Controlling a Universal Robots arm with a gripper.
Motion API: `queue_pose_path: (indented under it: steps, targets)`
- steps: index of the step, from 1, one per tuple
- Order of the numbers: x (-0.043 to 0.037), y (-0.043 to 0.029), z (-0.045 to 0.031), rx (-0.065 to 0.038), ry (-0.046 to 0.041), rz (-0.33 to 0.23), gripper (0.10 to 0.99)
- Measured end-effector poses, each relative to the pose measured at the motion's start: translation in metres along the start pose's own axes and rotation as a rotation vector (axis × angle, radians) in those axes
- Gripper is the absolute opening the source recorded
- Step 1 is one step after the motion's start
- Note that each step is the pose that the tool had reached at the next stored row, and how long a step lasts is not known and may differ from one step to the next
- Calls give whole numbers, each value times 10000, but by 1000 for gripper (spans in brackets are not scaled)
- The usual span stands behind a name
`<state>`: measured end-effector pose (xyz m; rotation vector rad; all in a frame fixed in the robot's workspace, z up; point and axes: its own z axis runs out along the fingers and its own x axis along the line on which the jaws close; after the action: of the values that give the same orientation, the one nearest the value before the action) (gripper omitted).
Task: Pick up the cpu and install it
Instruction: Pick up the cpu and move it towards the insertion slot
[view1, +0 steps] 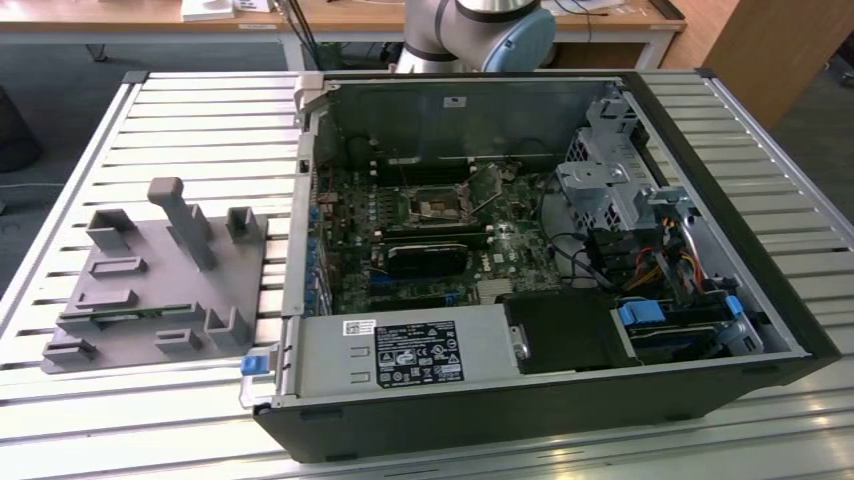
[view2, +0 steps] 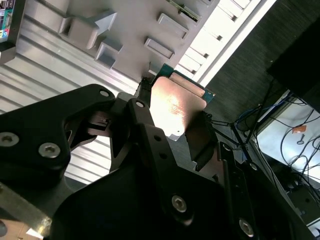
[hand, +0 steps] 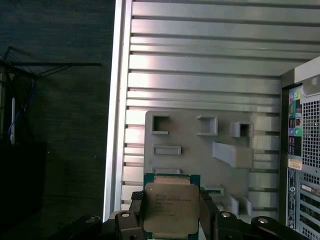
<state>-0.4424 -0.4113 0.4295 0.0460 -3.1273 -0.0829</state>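
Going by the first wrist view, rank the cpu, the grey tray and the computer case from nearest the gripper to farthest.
1. cpu: clamped in the gripper itself.
2. grey tray: on the slatted table, straight beyond the cpu.
3. computer case: past the tray's edge, off to one side.

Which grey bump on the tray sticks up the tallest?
The tall post near the middle of the grey tray; it rises well above the low blocks around it.

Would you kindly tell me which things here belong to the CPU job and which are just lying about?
Job: the cpu, clamped in the gripper; the motherboard socket in the open computer case.
Lying about: the grey tray; the green memory stick on it; the power supply.
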Motion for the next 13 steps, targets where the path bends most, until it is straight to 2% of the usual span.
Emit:
queue_pose_path:
  steps: [7, 13]
  targets:
    - [0, 3, -46, 0, 0, 0, 529]
    - [1, 7, -115, 0, 0, 0, 529]
